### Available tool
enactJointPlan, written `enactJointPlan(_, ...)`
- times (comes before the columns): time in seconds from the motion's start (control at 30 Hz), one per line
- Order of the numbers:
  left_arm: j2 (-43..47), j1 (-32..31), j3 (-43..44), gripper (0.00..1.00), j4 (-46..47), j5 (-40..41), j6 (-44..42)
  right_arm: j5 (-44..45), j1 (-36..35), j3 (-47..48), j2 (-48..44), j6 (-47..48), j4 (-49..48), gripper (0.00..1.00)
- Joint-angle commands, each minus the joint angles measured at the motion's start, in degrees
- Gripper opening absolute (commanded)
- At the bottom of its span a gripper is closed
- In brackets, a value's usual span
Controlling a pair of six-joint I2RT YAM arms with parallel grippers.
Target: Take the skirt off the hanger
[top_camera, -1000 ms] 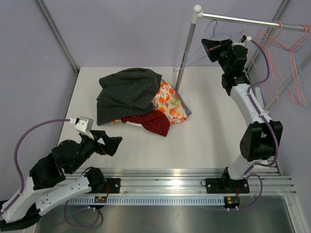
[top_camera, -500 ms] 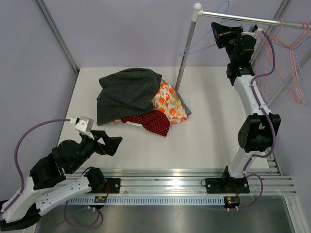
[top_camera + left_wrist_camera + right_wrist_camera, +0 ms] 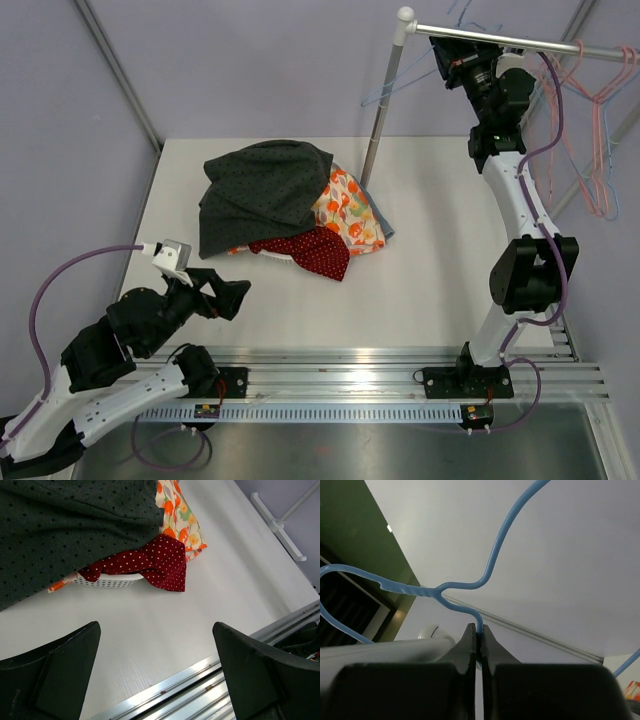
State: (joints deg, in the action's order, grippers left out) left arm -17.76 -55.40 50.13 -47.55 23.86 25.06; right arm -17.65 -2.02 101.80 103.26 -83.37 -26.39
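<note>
Toward 11 o'clock on the worktop [image 3: 450, 250], the dark dotted skirt [image 3: 262, 190] lay heaped over an orange floral cloth [image 3: 350, 212] and a red dotted cloth [image 3: 315, 250]. The left wrist view showed the white basket [image 3: 107, 581] beneath them. At 1 o'clock, by the rail [image 3: 550, 46], the right pincer [image 3: 478, 630] was clamped on the bare blue hanger [image 3: 415, 590], and at 7 o'clock the left pincer [image 3: 155, 630] stood apart.

The right gripper [image 3: 450, 58] sits up at the rail [image 3: 530, 42] above the far right corner, seemingly pinching a blue hanger [image 3: 400, 87]. A dark dotted skirt [image 3: 262, 190] tops the clothes pile [image 3: 345, 225] near the far edge. The left gripper [image 3: 232, 298] hovers near the near left corner.
</note>
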Motion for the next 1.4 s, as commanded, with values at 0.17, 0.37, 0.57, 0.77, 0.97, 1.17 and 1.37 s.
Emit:
enactJointPlan(0.17, -1.0, 0.9, -0.1, 0.99, 2.2, -1.0, -1.2, -7.3, 0.0, -3.3, -4.3, 0.6, -6.5, 0.0)
enactJointPlan(0.37, -1.2, 1.3, -0.1, 0.99, 2.3, -1.2, -1.2, -8.5, 0.0, -11.4, -7.4, 1.5, -7.2, 0.0)
enactJointPlan(0.57, -1.4, 1.6, -0.1, 0.99, 2.4, -1.4, -1.3, -8.9, 0.0, -17.5, -11.5, 5.8, -4.7, 0.66)
enactJointPlan(0.77, -1.5, 1.6, -0.1, 0.99, 2.5, -1.6, -1.4, -6.9, 0.1, -19.9, -16.1, 12.3, 4.7, 0.99)
enactJointPlan(0.97, -1.5, 1.6, -0.1, 0.99, 2.5, -1.5, -1.3, 4.0, 0.0, -23.9, -25.5, 22.6, 19.9, 0.99)
enactJointPlan(1.17, -2.3, 1.7, -0.1, 0.99, 2.5, -1.8, -1.4, 17.4, 0.0, -23.1, -32.3, 32.6, 39.9, 1.0)
enactJointPlan(1.37, -2.5, 1.7, -0.1, 0.99, 2.3, -1.5, -1.3, 14.9, -0.4, -26.6, -45.0, 39.8, 49.3, 0.99)
